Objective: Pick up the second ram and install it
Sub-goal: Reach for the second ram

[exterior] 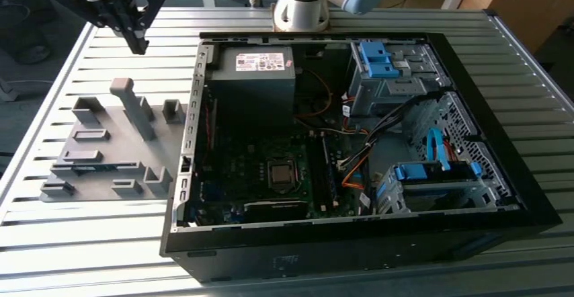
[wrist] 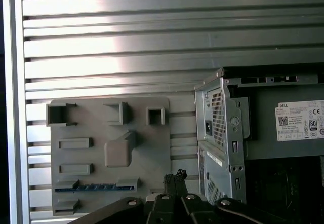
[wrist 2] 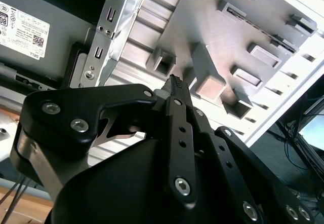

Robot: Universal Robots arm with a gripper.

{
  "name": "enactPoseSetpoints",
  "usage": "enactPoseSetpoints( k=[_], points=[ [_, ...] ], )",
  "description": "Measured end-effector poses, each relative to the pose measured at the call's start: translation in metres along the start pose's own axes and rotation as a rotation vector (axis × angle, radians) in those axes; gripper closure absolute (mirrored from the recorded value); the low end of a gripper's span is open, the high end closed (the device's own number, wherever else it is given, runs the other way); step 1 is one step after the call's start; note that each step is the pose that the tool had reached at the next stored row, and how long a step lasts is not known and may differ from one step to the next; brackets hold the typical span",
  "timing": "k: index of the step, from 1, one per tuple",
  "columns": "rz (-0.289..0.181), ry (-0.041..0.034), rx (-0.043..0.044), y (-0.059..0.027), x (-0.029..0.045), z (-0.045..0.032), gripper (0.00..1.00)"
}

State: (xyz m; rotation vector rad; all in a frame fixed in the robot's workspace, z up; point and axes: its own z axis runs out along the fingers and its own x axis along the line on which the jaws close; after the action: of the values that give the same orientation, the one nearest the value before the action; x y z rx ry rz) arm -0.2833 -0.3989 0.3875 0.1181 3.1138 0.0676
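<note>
table: slatted metal table (exterior: 90,243), carries everything.
case: open black computer case (exterior: 359,243) lying on its side, nearest the exterior camera; the landmark for all below.
motherboard: motherboard (exterior: 260,176) flat on the case floor, toward the exterior view's left half, with the CPU socket (exterior: 282,173) near its middle.
drive cage: blue-fronted drive cage (exterior: 431,173) inside the case, exterior view's right side; blue flat cable (exterior: 437,149) just above it.
tray: grey plastic tray (exterior: 117,132) with upright blocks, on the table just outside the case's wall on the exterior view's left; also in both wrist views (wrist: 152,153) (wrist 2: 212,31).
second ram: second ram (exterior: 94,168) (wrist: 96,187) edge-on in a long slot of the tray, at the tray end nearer the exterior camera. It is outside the case, not installed. Thin blue-green strip, detail too small to tell.
power supply: grey power supply (exterior: 255,75) (wrist: 283,133) (wrist 2: 30,26) in the case's far corner, exterior view's left.
gripper: gripper (exterior: 139,45) (wrist 2: 174,82) (wrist: 174,176) up in the air above the tray's case-side edge, beside the case's wall, well apart from the second ram. Fingers pressed together, nothing between them.
arm base: arm base (exterior: 300,8) on the table behind the case's far wall.
</note>
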Motion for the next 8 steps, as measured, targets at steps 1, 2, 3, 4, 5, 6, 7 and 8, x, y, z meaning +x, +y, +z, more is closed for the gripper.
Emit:
enactPoseSetpoints(
  k=[1, 2, 3, 4, 5, 6, 7, 8],
  points=[
    [0.000, 0.0000, 0.0000, -0.0001, 0.0006, 0.0000, 0.89],
    [0.000, 0.0000, 0.0000, -0.0001, 0.0011, 0.0001, 0.89],
    [0.000, 0.0000, 0.0000, -0.0001, 0.0017, 0.0001, 0.89],
    [0.000, 0.0001, 0.0001, -0.0002, 0.0023, 0.0000, 0.89],
    [0.000, 0.0001, 0.0000, -0.0002, 0.0030, 0.0001, 0.89],
    [0.000, 0.0001, 0.0000, -0.0003, 0.0036, 0.0001, 0.89],
    [0.000, 0.0001, 0.0000, -0.0003, 0.0042, 0.0001, 0.89],
    [0.000, 0.0001, 0.0001, -0.0004, 0.0047, 0.0001, 0.89]
  ],
)
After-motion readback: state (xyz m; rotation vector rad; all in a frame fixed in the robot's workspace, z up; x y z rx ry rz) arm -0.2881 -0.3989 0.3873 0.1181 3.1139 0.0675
